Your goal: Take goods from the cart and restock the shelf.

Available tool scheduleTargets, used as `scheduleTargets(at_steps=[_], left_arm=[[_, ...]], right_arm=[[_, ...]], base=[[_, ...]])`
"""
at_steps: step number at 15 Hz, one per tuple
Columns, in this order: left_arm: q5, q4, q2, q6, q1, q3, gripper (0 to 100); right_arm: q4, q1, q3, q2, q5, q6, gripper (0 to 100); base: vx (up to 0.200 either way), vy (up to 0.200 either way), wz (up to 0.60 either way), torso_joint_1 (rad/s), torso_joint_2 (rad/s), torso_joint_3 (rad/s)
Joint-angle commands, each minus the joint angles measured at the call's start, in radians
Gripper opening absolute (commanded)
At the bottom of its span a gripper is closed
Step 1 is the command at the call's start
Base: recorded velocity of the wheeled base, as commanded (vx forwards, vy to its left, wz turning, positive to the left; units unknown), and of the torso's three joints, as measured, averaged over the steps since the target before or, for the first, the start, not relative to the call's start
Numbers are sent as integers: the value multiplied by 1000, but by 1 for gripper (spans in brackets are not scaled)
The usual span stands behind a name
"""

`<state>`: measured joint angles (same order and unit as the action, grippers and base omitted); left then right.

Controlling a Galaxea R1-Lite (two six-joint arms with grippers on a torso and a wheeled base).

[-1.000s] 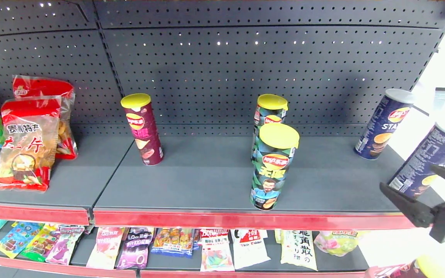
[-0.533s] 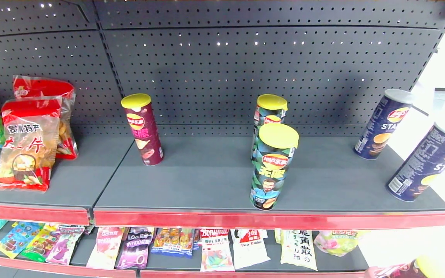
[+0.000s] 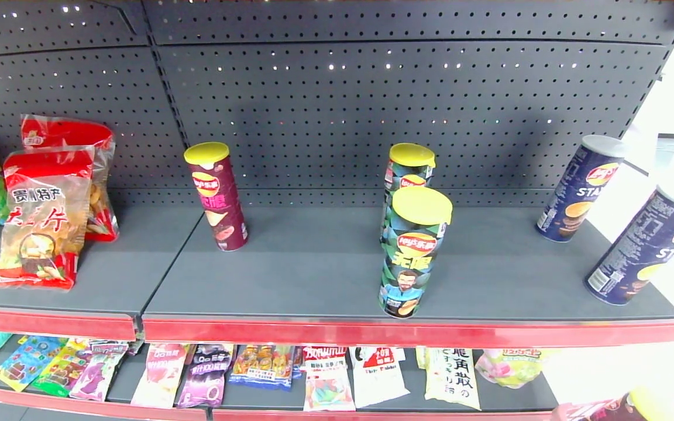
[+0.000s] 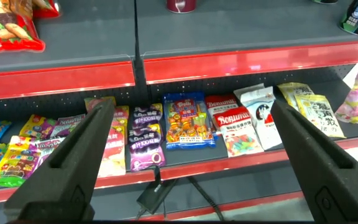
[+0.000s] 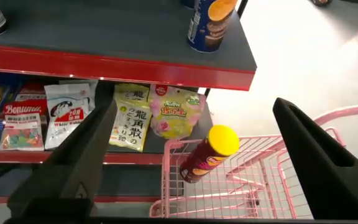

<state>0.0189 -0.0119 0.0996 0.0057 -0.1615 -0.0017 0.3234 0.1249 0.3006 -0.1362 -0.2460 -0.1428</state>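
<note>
While right hand [image 5: 194,106] gapes above cart [image 5: 165,180], left hand [image 4: 192,104] gapes facing shelf [image 4: 241,25]

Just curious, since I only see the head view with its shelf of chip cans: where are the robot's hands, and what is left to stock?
Observer: The right hand is open and empty, pointed toward a pink cart.
Visitor: Anything in it?
Observer: One maroon can with a yellow lid, leaning tilted.
Visitor: The other hand?
Observer: The left hand is open too, facing the lower shelf of snack bags.
</note>
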Motion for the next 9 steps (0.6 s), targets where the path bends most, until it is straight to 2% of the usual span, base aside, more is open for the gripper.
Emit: scheduleTargets(at_steps=[1,3,5,9], left_arm=[[-1,0,2,-1,0,0,100],[1,0,2,-1,0,0,100],[1,0,2,-3,0,0,100],[1,0,2,-3,-1,0,100]], right_arm=[[0,1,-11,6,1,0,100],[0,1,-12,7,-1,0,100],[0,1,-23,7,-3,-1,100],[0,1,-32,7,-1,-3,100]], base=[[-200,0,0,-2,2,12],[-200,0,0,10,7,7],[0,0,0,0,0,0],[0,0,-600,-7,-4,4]])
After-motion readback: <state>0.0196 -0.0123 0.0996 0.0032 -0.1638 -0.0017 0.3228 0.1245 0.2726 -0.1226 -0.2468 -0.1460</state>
